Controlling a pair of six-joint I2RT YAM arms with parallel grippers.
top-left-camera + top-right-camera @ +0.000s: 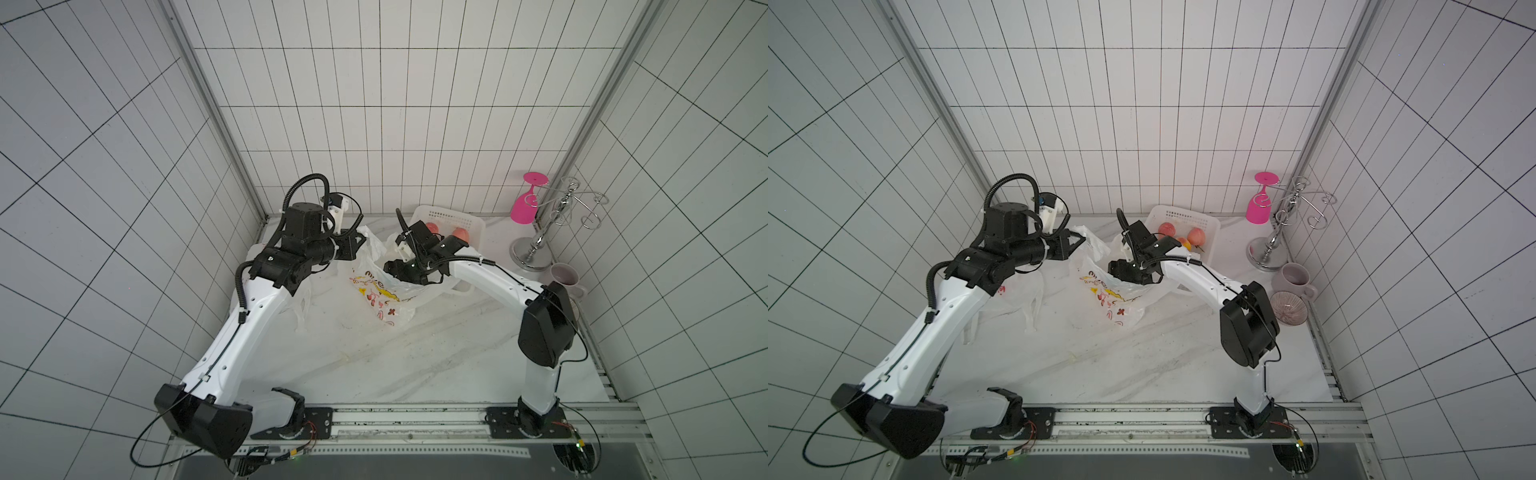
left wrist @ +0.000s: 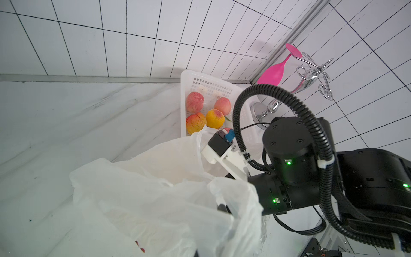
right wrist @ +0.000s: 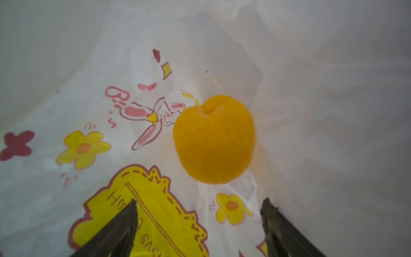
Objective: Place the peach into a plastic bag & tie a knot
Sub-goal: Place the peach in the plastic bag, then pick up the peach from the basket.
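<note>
On the table the printed bag lies mouth to the back wall, closed end to the front. L gripper is pinched tight on the bag's lifted rim, and R gripper is inside it w/ fingers spread wide, holding & touching nothing. Back right stand a chrome rack w/ a pink glass hung upside down, a basket of fruit partly behind the R arm, a mug & a bowl; a spare bag lies under the L arm. The peach sits in the bag just ahead of the R fingers, clear of them, near round w/ no clear long axis, stem dimple facing partly toward the gripper.
</note>
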